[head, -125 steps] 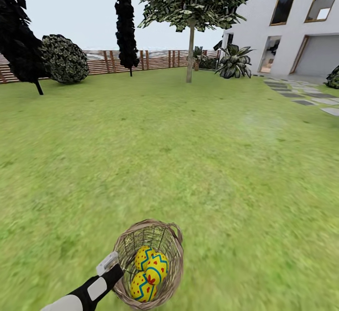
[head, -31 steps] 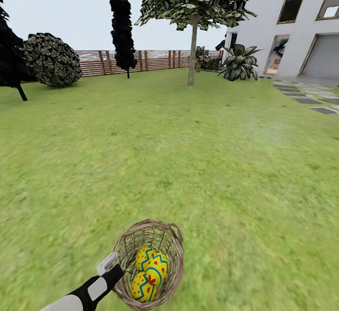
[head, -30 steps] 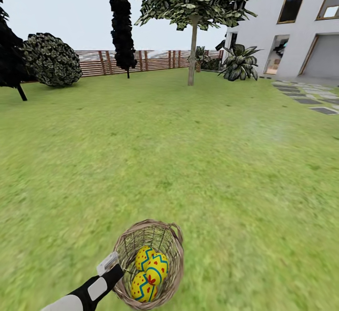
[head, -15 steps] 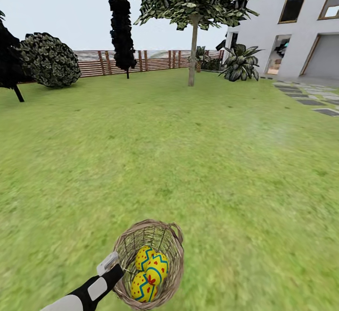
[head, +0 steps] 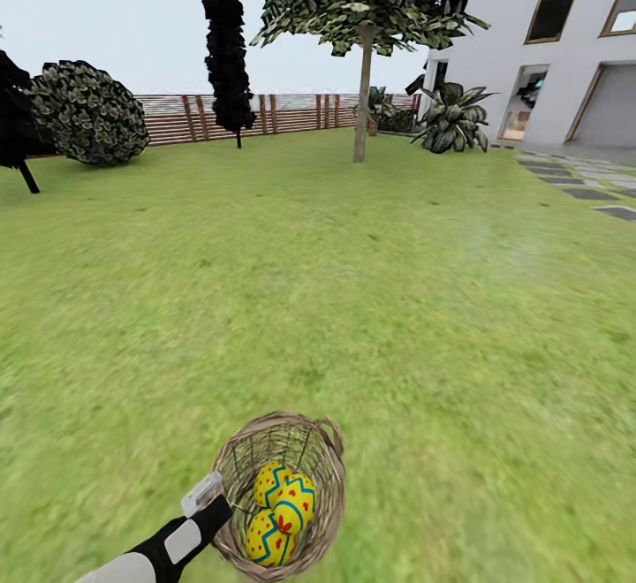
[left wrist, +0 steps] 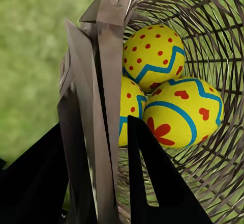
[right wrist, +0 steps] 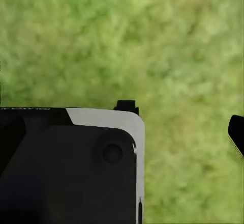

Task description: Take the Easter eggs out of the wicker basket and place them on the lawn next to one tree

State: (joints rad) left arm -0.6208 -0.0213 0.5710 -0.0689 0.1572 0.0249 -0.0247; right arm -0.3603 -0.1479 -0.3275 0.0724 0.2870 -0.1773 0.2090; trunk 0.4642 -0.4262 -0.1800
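The wicker basket (head: 305, 442) hangs low over the lawn (head: 353, 300), and my left gripper (head: 216, 505) is shut on its near rim. In the left wrist view the gripper (left wrist: 96, 124) has its black fingers (left wrist: 152, 183) on either side of the woven rim (left wrist: 109, 40). Three yellow Easter eggs with blue zigzags and red marks lie inside (head: 272, 482) (head: 296, 500) (head: 268, 539), also visible up close (left wrist: 152, 56) (left wrist: 183, 112) (left wrist: 129, 107). The tree (head: 360, 97) with a pale trunk stands far ahead. My right gripper (right wrist: 127, 132) hangs open over grass, one dark fingertip (right wrist: 237, 135) at the frame's edge.
A slatted wooden fence (head: 265, 113) closes the far side. Dark conical trees (head: 228, 44) and a round shrub (head: 87, 113) stand at the left. A white house (head: 548, 53), a striped plant (head: 455, 119) and grey stepping stones (head: 592, 185) are at the right.
The whole view has crept forward over the lawn, so the tree and fence look slightly nearer. The basket, the eggs and my left arm keep the same place in the picture.
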